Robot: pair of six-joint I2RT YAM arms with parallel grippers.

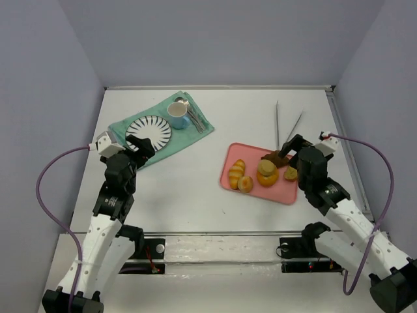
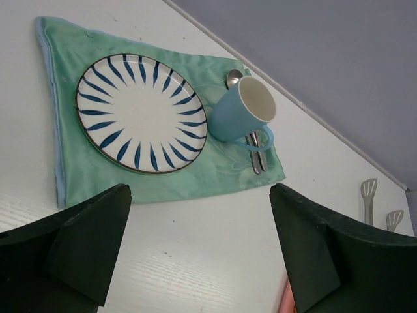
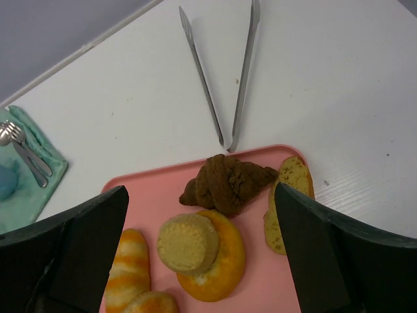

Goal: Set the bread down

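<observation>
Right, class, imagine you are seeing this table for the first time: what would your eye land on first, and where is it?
The pink tray at the right stands out most, holding golden breads and one dark brown croissant. Next come the blue-rayed plate and blue mug on a teal cloth at the far left, then the metal tongs just beyond the tray.

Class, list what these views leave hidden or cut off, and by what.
- Right wrist: the bread, cut by the bottom edge.
- Top: the toast slice, partly behind the right arm.
- Left wrist: the pink tray, a sliver behind a finger; the cutlery, partly behind the mug.
</observation>
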